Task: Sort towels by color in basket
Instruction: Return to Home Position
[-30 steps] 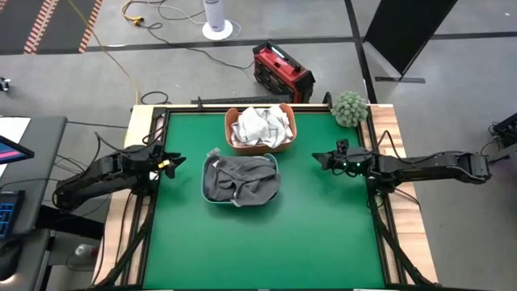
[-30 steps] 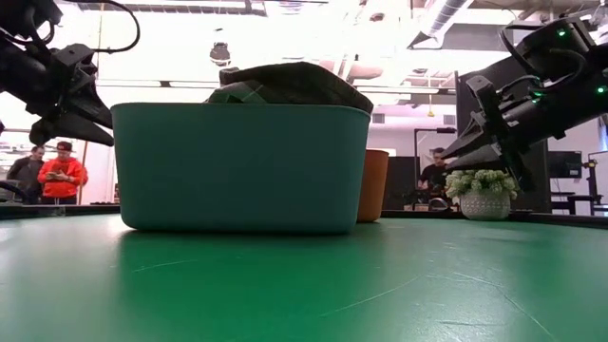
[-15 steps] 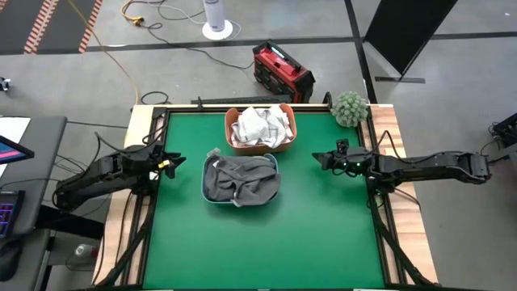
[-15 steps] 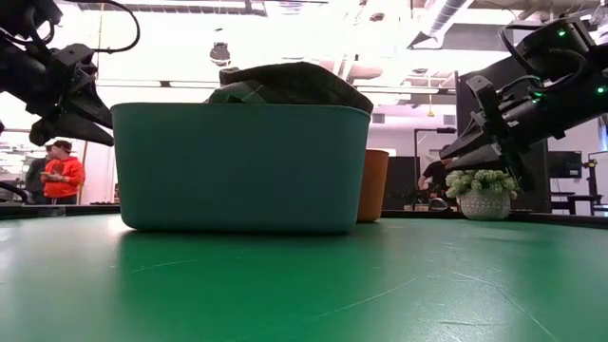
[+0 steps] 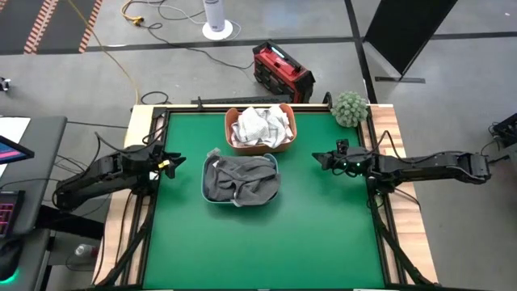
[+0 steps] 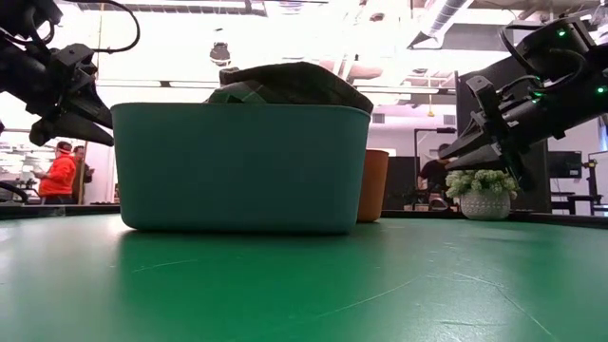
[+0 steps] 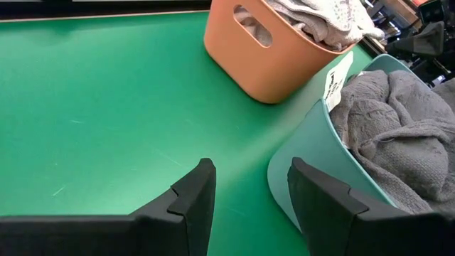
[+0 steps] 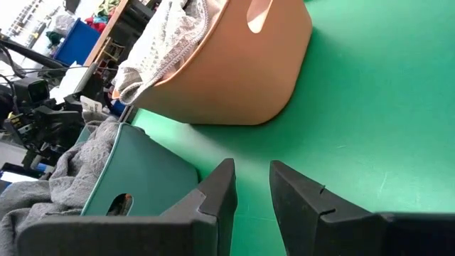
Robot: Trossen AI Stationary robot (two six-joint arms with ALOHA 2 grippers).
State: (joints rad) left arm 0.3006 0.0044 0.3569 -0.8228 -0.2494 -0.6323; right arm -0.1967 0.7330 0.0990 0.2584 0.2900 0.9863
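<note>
An orange tub (image 5: 260, 132) at the table's far middle holds white and cream towels (image 5: 260, 123), which rest in it heaped above the rim. Just nearer stands a teal tub (image 5: 240, 181) filled with grey towels (image 5: 241, 178), one checked towel on top in the low view (image 6: 290, 84). My left gripper (image 5: 176, 162) hovers open at the table's left edge, level with the teal tub. My right gripper (image 5: 317, 159) hovers open at the right edge. Neither has anything between its fingers.
A fuzzy green ball plant in a white pot (image 5: 350, 107) stands at the far right corner. Bare green mat (image 5: 258, 242) spreads over the near half of the table. People stand in the room beyond the table (image 6: 62, 176).
</note>
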